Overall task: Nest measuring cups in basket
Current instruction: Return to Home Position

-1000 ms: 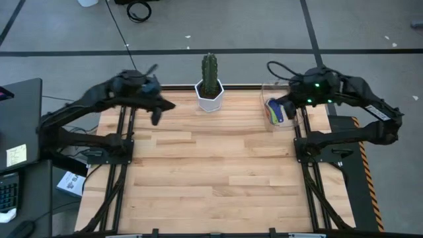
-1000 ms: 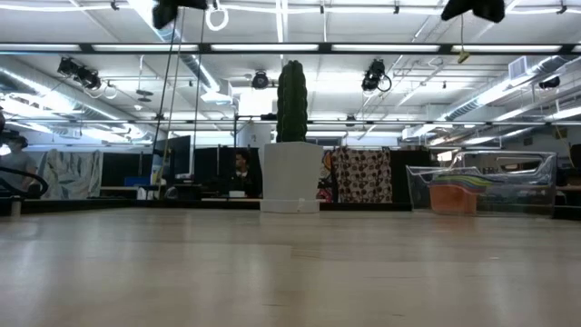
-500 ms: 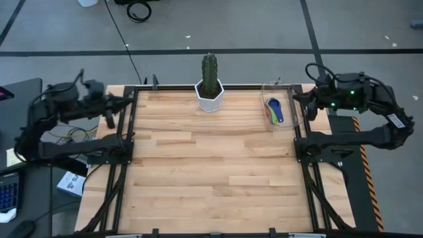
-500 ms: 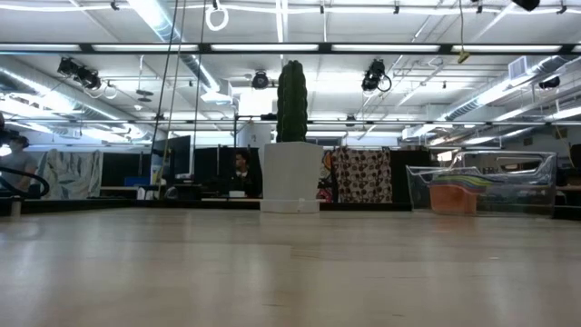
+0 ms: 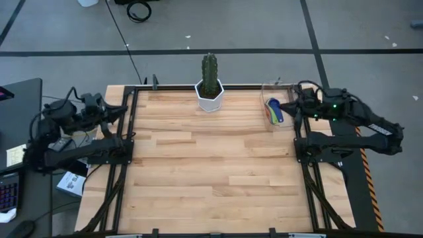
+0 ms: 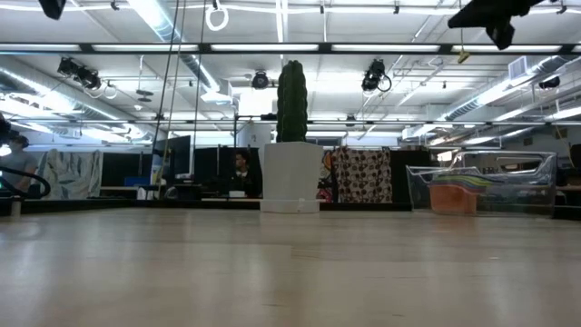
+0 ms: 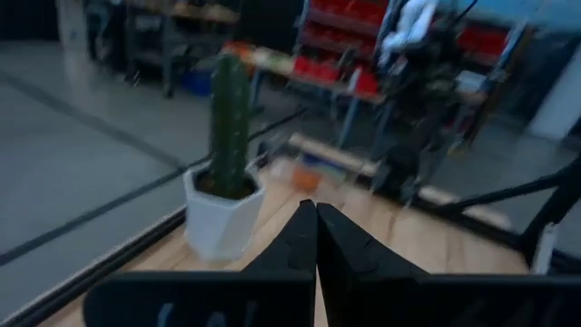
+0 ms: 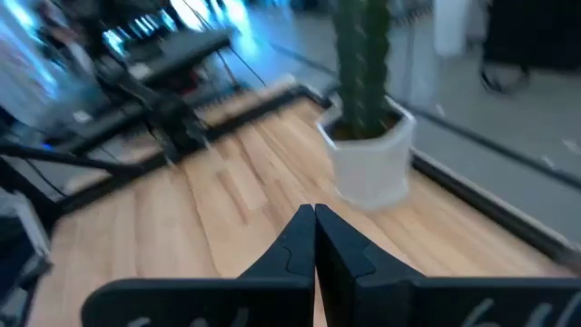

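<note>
From above, the measuring cups (image 5: 274, 111) lie stacked inside the basket (image 5: 289, 125) at the far right corner of the surface (image 5: 211, 172), so the job looks done. The left pincer (image 5: 116, 112) hangs off the left edge and the right pincer (image 5: 295, 108) sits close by the basket, leaving the middle open. At surface height, the cups show through the basket wall, well apart from the cactus pot (image 6: 290, 177). Each wrist view shows its pincer closed tip to tip, holding nothing.
</note>
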